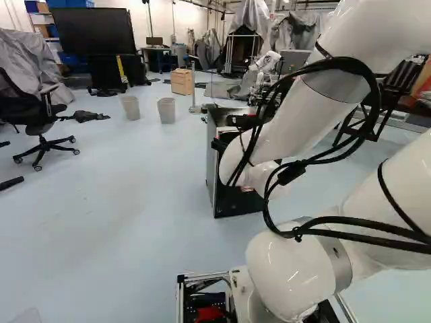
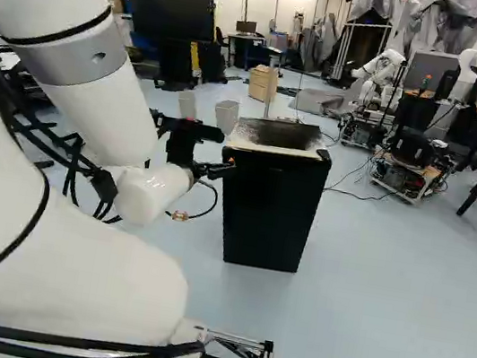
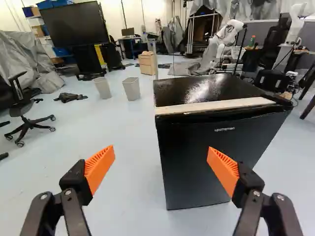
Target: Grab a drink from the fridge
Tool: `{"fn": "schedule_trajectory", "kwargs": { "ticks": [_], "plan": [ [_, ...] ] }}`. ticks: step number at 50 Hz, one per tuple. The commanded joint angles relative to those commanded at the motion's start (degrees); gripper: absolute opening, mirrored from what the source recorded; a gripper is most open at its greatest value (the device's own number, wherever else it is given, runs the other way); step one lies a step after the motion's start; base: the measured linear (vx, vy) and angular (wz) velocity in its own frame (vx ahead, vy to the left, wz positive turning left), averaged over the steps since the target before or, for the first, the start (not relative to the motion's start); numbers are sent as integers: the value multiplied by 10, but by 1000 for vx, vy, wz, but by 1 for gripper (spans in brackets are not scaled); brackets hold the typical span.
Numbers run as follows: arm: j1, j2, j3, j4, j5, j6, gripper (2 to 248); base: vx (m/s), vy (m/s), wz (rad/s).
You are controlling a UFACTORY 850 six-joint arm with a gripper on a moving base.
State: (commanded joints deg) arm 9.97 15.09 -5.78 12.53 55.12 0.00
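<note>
nearest is the white arm (image 2: 67,288), bent low and forward, probably so that the gripper can come in at door height rather than from above.

from left to right across the left base view, the office chair (image 1: 40,128) and the two bins, one (image 1: 130,108) beside the other (image 1: 167,111), stand well apart from the arm, so that side offers floor (image 1: 114,208) for the base to turn or for a door to swing.

next comes the gripper (image 3: 161,151), its fingers spread wide, orange pads (image 3: 100,166) facing each other with nothing pinched. i take that spread as readiness to go around a door edge.

the black fridge (image 2: 270,211) stands upright on the floor ahead, more toward one finger than centred between the two. its door (image 3: 216,162) looks closed; no drink shows, so the drink is presumably inside. the gripper seems near the door's upper corner, though whether it touches is hard to judge from here.

the pale strip (image 3: 216,105) along the top front marks the edge to work from. the next move probably calls for lining up with the door's side; pushing straight on could bump or shove the fridge.

farther right, another robot (image 2: 412,161) stands behind, beyond the fridge, with bare floor between.
</note>
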Motion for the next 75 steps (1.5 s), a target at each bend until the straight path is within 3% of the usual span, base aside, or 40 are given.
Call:
{"fn": "schedule_trajectory", "kwargs": {
  "ticks": [26,50,75],
  "plan": [
    [57,-40,-35,112,19,0,247,0,0,0],
    [112,-50,-43,220,42,0,247,0,0,0],
    [171,-103,-51,323,90,0,247,0,0,0]
  ]
}}
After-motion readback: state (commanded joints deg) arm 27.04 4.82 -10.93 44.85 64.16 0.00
